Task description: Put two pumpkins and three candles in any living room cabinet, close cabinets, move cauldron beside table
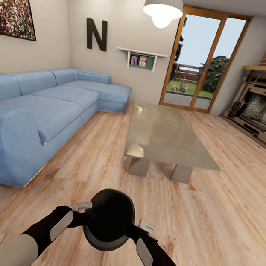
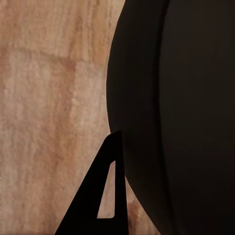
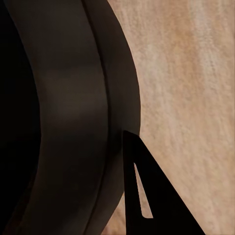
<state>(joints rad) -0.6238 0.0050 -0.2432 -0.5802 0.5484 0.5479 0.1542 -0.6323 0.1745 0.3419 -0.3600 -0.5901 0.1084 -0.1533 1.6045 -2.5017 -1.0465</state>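
Here the cauldron (image 1: 109, 220) sits clamped between left gripper (image 1: 80, 211) and right gripper (image 1: 139, 228) (above wood floor (image 1: 222, 217)).

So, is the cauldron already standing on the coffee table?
No, the cauldron is held between both grippers above the wooden floor, short of the table.

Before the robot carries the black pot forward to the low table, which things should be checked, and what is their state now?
1. Cauldron held between left gripper and right gripper: ok.
2. Jaws firmly pressing its sides: ok.
3. Wooden floor toward the table free of obstacles: ok.
4. Cauldron next to table: not ok, still apart.
5. Sofa off the path, on the left: ok.
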